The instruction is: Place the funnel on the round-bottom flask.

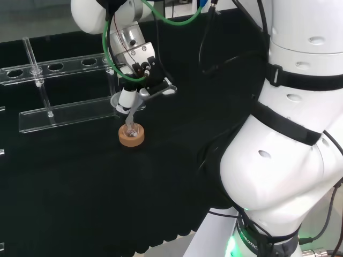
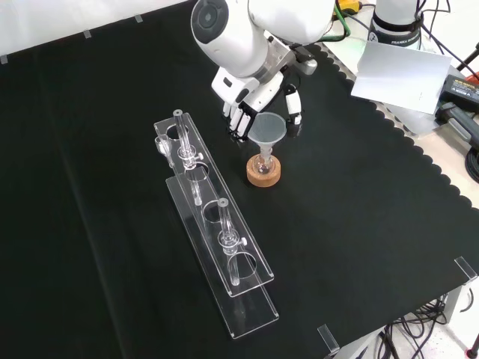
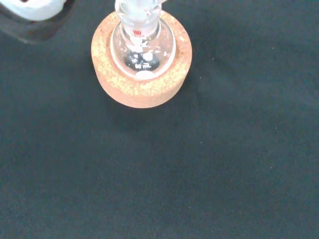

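Cork ring (image 3: 141,62) sits at the top centre of the wrist view and seats the round-bottom flask (image 3: 142,47) upright. In the front view the funnel (image 2: 267,131) has its stem in or just above the flask neck, and the hand (image 2: 247,105) sits just behind its rim with fingers curled; whether they pinch the rim cannot be told. Keep the stem vertical over the neck, lower until the cone settles, then open the fingers without tilting the flask.

funnel (image 2: 267,129): we see clear cone, upright, stem in flask neck | round-bottom flask (image 3: 142,47): clear, upright on cork ring (image 3: 141,89)
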`<state>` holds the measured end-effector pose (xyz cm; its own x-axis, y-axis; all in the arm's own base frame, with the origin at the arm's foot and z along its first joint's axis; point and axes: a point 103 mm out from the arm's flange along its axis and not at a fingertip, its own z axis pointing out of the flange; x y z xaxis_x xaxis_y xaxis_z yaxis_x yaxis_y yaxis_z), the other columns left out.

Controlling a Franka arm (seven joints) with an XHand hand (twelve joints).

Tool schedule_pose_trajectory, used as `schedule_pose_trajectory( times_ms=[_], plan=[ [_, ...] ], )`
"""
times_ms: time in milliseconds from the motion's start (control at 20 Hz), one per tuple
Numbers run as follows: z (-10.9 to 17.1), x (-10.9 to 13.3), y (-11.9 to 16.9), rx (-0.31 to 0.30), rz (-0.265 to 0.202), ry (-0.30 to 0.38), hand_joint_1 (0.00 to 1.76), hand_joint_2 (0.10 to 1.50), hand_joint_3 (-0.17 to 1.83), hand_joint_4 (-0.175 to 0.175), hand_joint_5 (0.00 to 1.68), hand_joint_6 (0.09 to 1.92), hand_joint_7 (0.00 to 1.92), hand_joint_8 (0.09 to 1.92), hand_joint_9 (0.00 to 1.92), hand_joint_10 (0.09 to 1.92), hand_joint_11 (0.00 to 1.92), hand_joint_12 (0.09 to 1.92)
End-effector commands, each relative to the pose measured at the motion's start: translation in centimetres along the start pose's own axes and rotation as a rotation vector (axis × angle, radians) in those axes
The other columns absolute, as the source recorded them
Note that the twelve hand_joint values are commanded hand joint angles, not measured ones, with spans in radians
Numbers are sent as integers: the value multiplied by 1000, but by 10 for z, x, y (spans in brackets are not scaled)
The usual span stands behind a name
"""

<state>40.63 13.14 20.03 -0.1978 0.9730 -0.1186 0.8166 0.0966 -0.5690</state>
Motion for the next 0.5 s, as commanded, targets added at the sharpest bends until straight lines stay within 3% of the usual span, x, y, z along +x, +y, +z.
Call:
schedule_pose_trajectory(
  times_ms=[50, 500],
  plan=[
    [2, 1, 3, -2, -13, -11, 897, 775, 522, 4, 911, 773, 427, 688, 765, 471, 623, 1155],
    [4, 2, 7, -5, -31, 10, 873, 764, 521, -13, 789, 798, 405, 688, 732, 477, 598, 1174]
  ],
)
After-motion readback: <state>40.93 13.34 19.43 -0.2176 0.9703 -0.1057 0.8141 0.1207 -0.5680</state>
